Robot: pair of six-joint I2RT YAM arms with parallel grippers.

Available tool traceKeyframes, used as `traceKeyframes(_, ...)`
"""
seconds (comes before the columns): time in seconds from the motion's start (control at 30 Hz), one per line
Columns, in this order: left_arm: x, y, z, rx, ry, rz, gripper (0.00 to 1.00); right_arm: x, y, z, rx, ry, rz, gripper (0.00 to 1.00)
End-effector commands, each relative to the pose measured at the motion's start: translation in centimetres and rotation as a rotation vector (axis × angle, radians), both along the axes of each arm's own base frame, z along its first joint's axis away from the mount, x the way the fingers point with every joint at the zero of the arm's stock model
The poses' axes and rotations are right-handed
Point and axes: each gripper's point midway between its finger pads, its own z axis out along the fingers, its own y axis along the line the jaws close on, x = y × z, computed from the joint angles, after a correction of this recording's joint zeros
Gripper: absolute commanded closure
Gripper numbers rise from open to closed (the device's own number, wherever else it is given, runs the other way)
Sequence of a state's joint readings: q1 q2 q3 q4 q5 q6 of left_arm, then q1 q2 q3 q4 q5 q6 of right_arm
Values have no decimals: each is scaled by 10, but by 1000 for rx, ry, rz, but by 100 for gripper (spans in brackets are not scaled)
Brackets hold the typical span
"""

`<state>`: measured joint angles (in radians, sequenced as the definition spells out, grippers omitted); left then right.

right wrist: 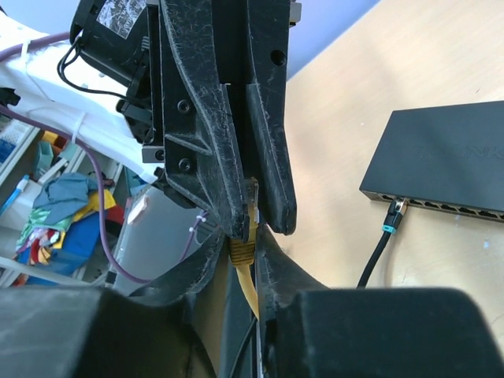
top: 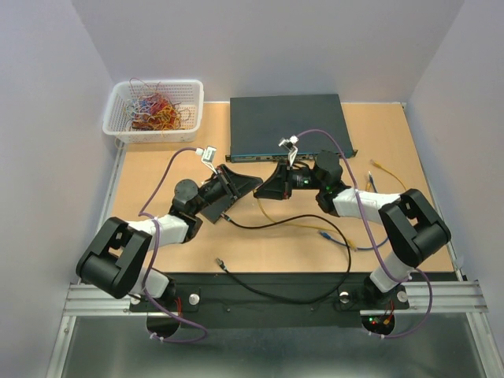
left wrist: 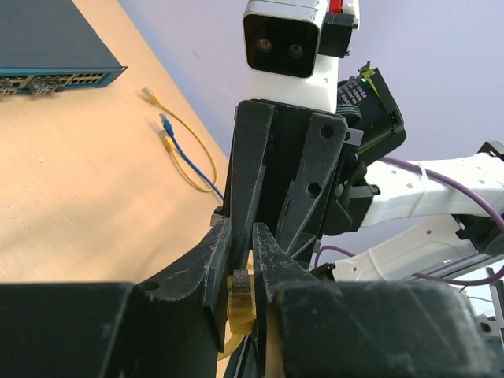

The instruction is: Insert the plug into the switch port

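Note:
The black switch [top: 287, 124] lies at the back of the table, ports toward me; it also shows in the left wrist view [left wrist: 47, 47]. My two grippers meet tip to tip in front of it. The left gripper [top: 257, 183] is shut on the yellow plug [left wrist: 240, 295]. The right gripper [top: 268, 191] is shut on the same plug at its ribbed boot [right wrist: 242, 250], and the yellow cable [top: 276, 216] trails down to the table. The left gripper's fingers [right wrist: 236, 118] overlap the plug's tip.
A black cable with a teal-ringed plug [right wrist: 392, 216] sits in a switch port. A loose black cable [top: 276, 295] loops over the near table edge. A blue plug [top: 324, 234] and yellow plugs [top: 376, 164] lie at the right. A white basket [top: 153, 110] of wires stands back left.

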<state>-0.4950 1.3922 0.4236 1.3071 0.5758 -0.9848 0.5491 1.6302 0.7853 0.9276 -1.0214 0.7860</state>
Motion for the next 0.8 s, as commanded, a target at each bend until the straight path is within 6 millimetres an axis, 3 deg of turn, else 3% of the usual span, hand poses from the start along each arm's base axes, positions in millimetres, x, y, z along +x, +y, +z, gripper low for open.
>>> traceKeyframes(0.0,-68,39,139,-367,-697,14,100,-10,2,7,32,-56,45,83)
traceKeyframes(0.13,-67,41,140,-372,-695,26,100,-11,1,7,34,-55,45,100)
traceKeyframes(0.2,-63,39,137,-365,-675,24,99,-11,0,7,35,-51,30,99)
traceKeyframes(0.23,-63,39,135,-360,-669,18,81,-9,0,9,37,-49,16,100)
traceKeyframes(0.33,-54,41,127,-335,-633,33,48,-2,-1,3,14,-18,-18,100)
traceKeyframes(0.43,-42,51,116,-298,-587,72,38,9,-2,-16,-69,-5,-80,100)
traceKeyframes(0.53,-28,60,105,-252,-527,110,32,21,-5,-38,-177,-2,-144,100)
traceKeyframes(0.67,4,85,87,-144,-448,248,31,55,-21,-74,-409,-25,-341,100)
traceKeyframes(0.7,20,85,63,-75,-336,280,32,56,-27,-83,-463,-27,-362,100)
traceKeyframes(0.77,50,106,57,40,-290,478,32,68,-32,-90,-535,-47,-451,100)
